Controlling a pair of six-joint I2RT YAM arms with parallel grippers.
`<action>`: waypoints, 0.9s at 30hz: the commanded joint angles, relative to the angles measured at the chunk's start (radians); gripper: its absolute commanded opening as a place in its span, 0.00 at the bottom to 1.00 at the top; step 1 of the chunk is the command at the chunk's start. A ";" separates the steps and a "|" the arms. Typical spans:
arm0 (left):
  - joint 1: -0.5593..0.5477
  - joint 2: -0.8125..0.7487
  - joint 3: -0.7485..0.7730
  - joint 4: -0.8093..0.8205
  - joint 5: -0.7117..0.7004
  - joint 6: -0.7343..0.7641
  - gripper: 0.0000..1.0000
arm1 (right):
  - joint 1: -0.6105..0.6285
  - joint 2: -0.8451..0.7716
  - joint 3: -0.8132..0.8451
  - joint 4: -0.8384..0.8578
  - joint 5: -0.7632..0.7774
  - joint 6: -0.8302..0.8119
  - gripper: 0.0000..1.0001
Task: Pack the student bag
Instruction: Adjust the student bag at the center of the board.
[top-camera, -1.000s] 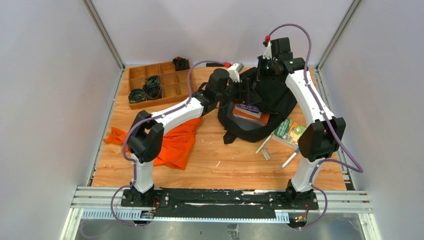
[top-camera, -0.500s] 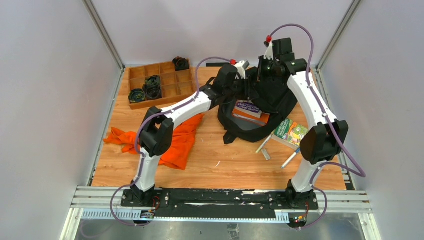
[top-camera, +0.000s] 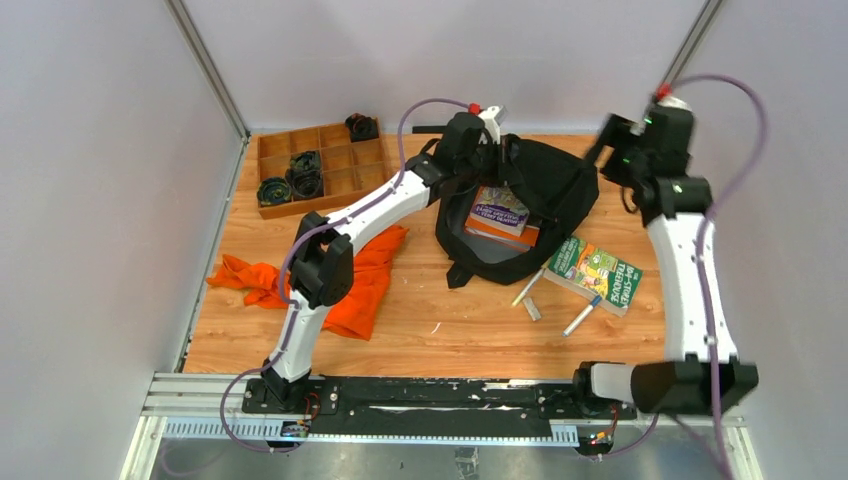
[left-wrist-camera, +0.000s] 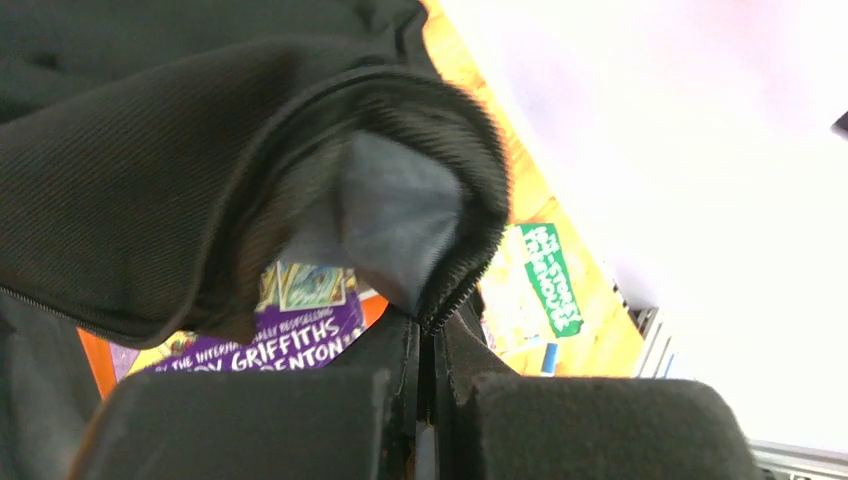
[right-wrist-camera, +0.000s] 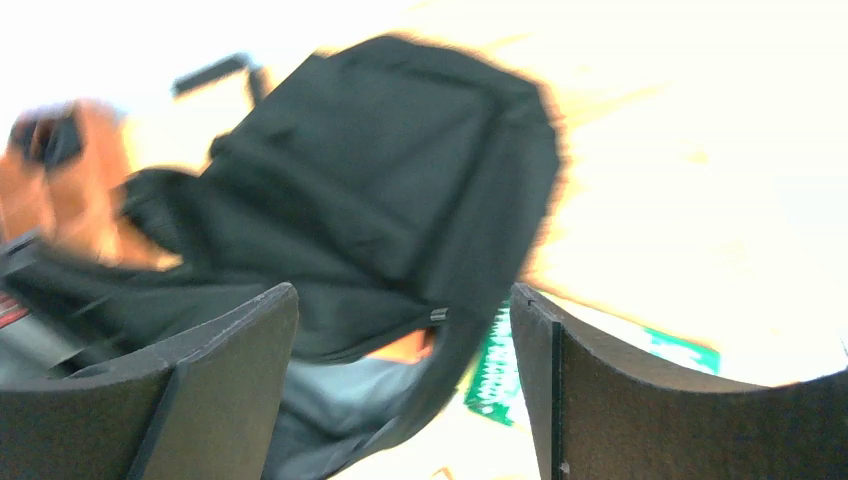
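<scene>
The student bag is a black backpack lying open at the back middle of the table. A purple and orange book shows inside its mouth. My left gripper is at the bag's upper left rim. In the left wrist view the left gripper is shut on the zippered edge of the bag's flap, with the purple book below it. My right gripper hangs open in the air to the right of the bag. In its own blurred view the right gripper holds nothing and looks down on the bag.
A green and yellow book lies right of the bag, with pens beside it. An orange cloth lies at the left under the left arm. A wooden compartment tray with black parts stands at the back left.
My left gripper has reached further to the bag's rim and shut on its zippered edge. My right gripper has opened, let go of the bag and swung away to the right.
</scene>
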 joint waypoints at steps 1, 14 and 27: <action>0.011 -0.008 0.124 0.017 -0.025 0.018 0.00 | -0.221 -0.175 -0.290 0.127 0.102 0.173 0.82; 0.057 -0.028 0.152 0.068 -0.010 -0.033 0.00 | -0.361 0.179 -0.517 0.376 -0.536 0.359 0.78; 0.072 -0.038 0.156 0.130 0.091 -0.156 0.00 | -0.165 0.153 -0.548 0.469 -0.501 0.365 0.79</action>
